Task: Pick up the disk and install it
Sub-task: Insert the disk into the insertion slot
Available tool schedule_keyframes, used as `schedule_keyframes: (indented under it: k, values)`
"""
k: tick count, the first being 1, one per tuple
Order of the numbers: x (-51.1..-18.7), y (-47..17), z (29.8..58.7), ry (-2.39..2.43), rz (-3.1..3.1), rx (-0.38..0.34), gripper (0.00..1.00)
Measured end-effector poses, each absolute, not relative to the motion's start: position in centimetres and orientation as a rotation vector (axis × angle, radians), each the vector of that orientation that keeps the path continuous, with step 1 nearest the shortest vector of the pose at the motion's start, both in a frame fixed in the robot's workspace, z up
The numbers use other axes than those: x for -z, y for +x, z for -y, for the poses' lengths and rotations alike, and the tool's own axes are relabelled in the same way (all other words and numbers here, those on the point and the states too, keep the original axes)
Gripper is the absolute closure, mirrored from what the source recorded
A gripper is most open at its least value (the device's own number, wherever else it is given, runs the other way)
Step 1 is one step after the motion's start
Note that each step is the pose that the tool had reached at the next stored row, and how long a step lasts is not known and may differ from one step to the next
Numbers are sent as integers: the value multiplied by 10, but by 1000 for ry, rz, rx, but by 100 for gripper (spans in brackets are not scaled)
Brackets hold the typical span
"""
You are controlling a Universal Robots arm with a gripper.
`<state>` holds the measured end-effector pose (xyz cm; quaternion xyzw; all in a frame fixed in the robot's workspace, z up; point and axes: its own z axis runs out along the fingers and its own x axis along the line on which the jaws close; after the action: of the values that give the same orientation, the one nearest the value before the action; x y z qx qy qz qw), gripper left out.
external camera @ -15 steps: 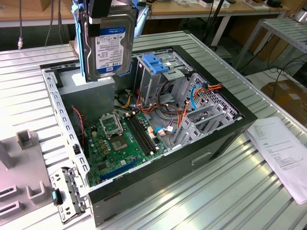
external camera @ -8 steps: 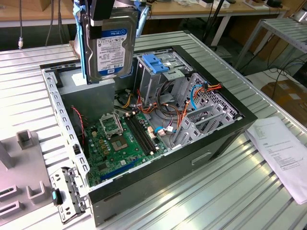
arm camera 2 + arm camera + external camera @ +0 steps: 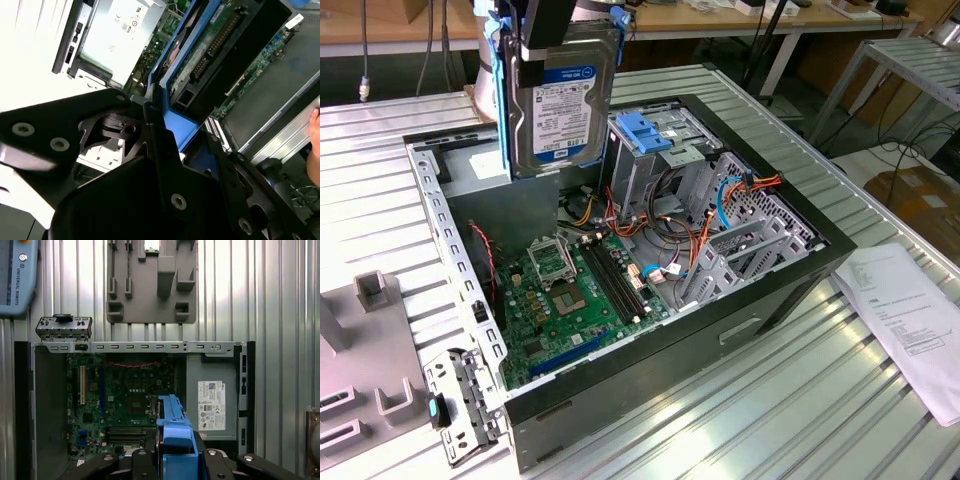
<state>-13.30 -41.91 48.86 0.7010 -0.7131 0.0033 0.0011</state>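
The disk, a silver-grey drive with a white label in a bright blue carrier rail, hangs upright over the back of the open computer case. My gripper is shut on its top edge. In the second wrist view the black fingers clamp the blue rail, and the disk shows its circuit-board side. In the first wrist view the blue rail sticks out over the motherboard. The grey drive cage with a blue handle stands inside the case, on the exterior view's right of the disk.
Cables fill the case beside the cage. The power supply sits along one case wall. A grey fixture and a small bracket lie on the table at the exterior view's left, a paper sheet at its right.
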Motion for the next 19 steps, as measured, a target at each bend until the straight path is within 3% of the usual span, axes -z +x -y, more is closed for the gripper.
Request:
schedule_keyframes:
  k: [19]
  values:
    - [-488, -68, 425, 2201, 2239, -11, 63]
